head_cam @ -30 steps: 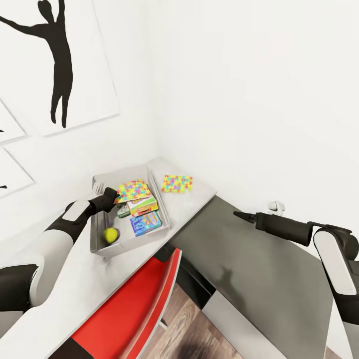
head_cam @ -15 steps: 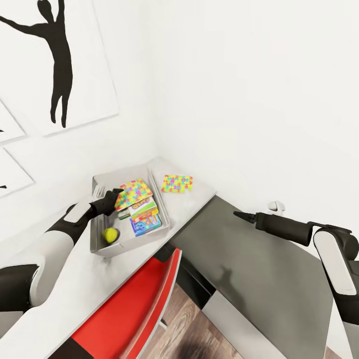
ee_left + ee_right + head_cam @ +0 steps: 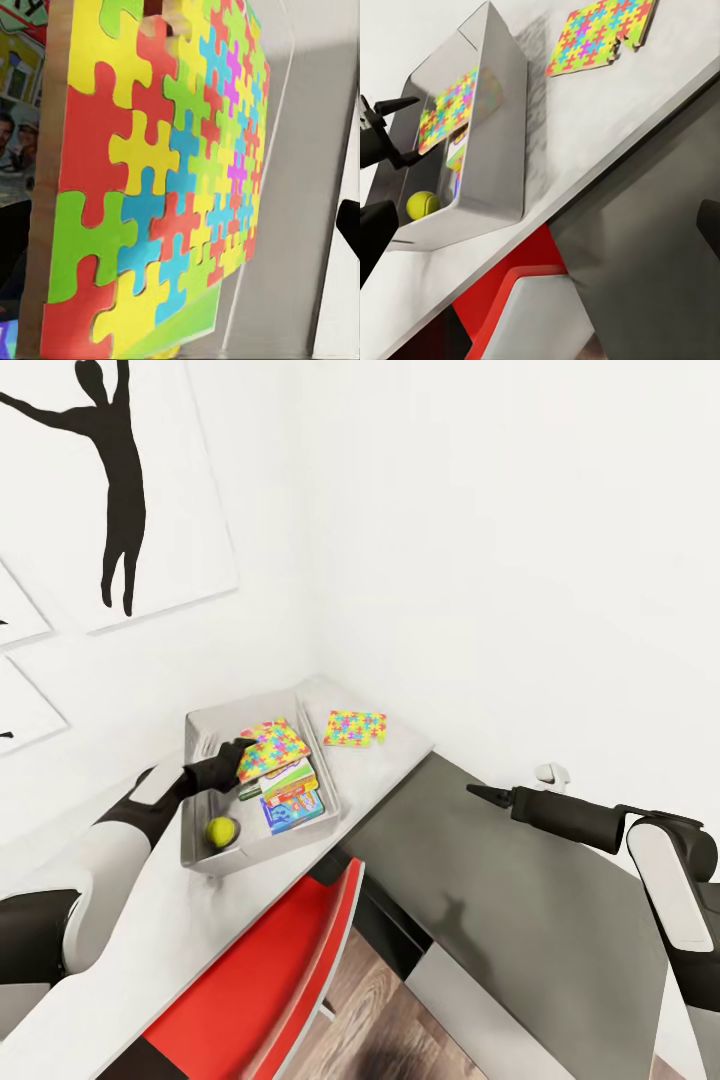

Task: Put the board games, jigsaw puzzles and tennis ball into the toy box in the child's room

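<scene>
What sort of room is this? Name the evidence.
Probably a child's room or playroom: a grey toy box holding a yellow-green tennis ball and board games, a multicoloured jigsaw puzzle on the white table, and a red chair.

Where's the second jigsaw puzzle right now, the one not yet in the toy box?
In the head view, the second jigsaw puzzle lies flat on the white table, just beyond the toy box's right wall, toward the room's corner.

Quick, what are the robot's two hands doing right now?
Left gripper: open, beside the jigsaw puzzle inside the toy box.
Right gripper: holding nothing; it is open.
</scene>
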### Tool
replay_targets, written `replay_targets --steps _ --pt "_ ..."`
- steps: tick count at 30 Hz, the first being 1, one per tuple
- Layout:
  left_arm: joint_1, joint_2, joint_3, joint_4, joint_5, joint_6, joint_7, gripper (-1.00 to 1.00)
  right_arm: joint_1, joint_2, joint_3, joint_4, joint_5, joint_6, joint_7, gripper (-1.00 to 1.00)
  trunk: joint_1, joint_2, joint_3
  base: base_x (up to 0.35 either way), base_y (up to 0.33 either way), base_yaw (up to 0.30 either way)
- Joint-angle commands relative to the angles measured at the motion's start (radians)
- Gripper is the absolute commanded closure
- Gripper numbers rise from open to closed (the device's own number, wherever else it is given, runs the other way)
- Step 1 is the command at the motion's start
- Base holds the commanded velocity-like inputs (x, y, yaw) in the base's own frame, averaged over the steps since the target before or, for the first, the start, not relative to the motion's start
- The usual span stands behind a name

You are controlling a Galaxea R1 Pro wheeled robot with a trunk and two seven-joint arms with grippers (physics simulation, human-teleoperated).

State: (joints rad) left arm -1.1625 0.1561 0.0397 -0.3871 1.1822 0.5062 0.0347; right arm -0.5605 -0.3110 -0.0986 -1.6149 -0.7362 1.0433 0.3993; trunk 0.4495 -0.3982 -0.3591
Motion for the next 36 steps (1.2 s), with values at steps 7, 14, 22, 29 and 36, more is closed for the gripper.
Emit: replay_targets --steps 7,14,22,29,36 --pt "-0.001 -0.001 0.012 -0.028 0.010 0.081 0.008 -1.00 -0.001 0.000 -0.001 0.000 0.009 0.004 0.010 -1.00 0.001 -0.002 -0.002 0.000 0.000 0.000" --pt "-0.002 0.000 0.055 -0.043 0.064 0.159 0.012 -1.00 -0.001 0.000 -0.001 0.000 0.009 0.004 0.010 -1.00 0.001 -0.002 -0.002 0.000 0.000 0.000" --pt "-0.002 0.006 0.074 -0.048 0.105 0.217 0.046 -1.00 -0.001 0.000 -0.001 0.000 0.009 0.004 0.010 -1.00 0.001 -0.002 -0.002 0.000 0.000 0.000" --pt "-0.002 0.009 0.084 -0.049 0.115 0.245 0.092 -1.00 -0.001 0.000 -0.001 0.000 0.009 0.004 0.010 -1.00 0.001 -0.002 -0.002 0.000 0.000 0.000" --pt "-0.002 0.011 0.105 -0.050 0.117 0.278 0.127 -1.00 -0.001 0.000 -0.001 0.000 0.009 0.004 0.010 -1.00 0.001 -0.002 -0.002 0.000 0.000 0.000"
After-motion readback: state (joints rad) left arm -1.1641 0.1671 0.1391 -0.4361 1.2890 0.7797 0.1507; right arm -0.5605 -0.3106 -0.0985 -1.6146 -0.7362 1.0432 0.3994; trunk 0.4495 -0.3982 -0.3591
